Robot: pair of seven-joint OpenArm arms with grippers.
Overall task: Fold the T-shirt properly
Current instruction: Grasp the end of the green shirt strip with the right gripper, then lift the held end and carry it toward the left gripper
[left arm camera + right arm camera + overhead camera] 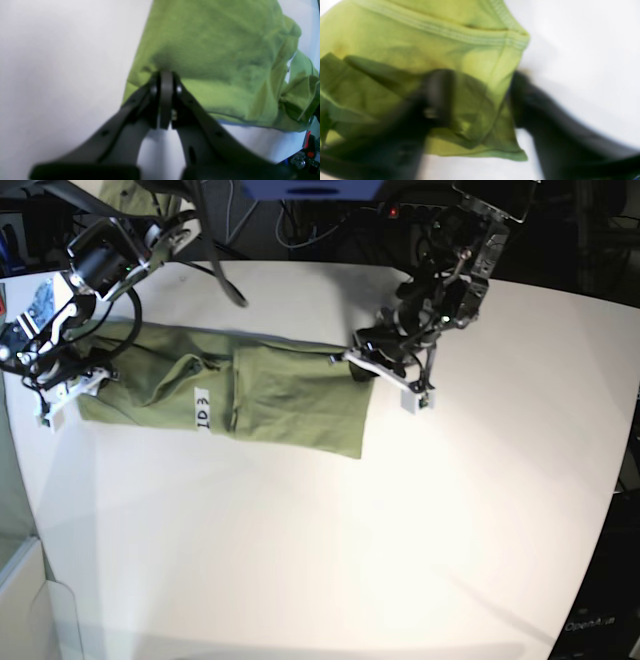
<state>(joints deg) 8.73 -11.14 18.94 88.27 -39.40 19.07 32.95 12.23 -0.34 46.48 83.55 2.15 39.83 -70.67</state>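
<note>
The green T-shirt lies stretched out in a long band across the white table, a white label showing on top. My left gripper sits at the band's right end. In the left wrist view the left gripper is shut on the edge of the T-shirt. My right gripper is at the band's left end. The right wrist view is blurred: the right gripper has its dark fingers apart, straddling a hemmed corner of the T-shirt.
The white table extends toward the front and right of the shirt. Cables and dark equipment crowd the back edge. Some red and metal hardware shows at the lower right of the left wrist view.
</note>
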